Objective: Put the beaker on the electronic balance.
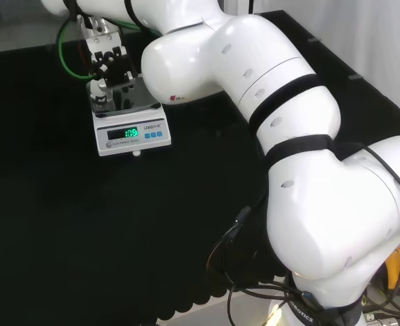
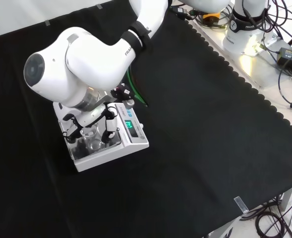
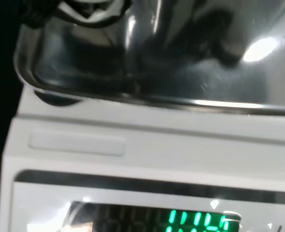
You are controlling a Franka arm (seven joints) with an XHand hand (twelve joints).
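My hand [image 2: 88, 124] is curling around the beaker [image 2: 90, 139] sitting on the scale [image 2: 132, 141]; it's probably light, slippery, breakable glass, so I'm gripping its sides.

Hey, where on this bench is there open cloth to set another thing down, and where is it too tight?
Crowded: the balance, whose pan carries the beaker with the hand around it. Free: the black cloth right of the balance in the front view, up to its scalloped edge, and in the head view the wide stretch below the balance.
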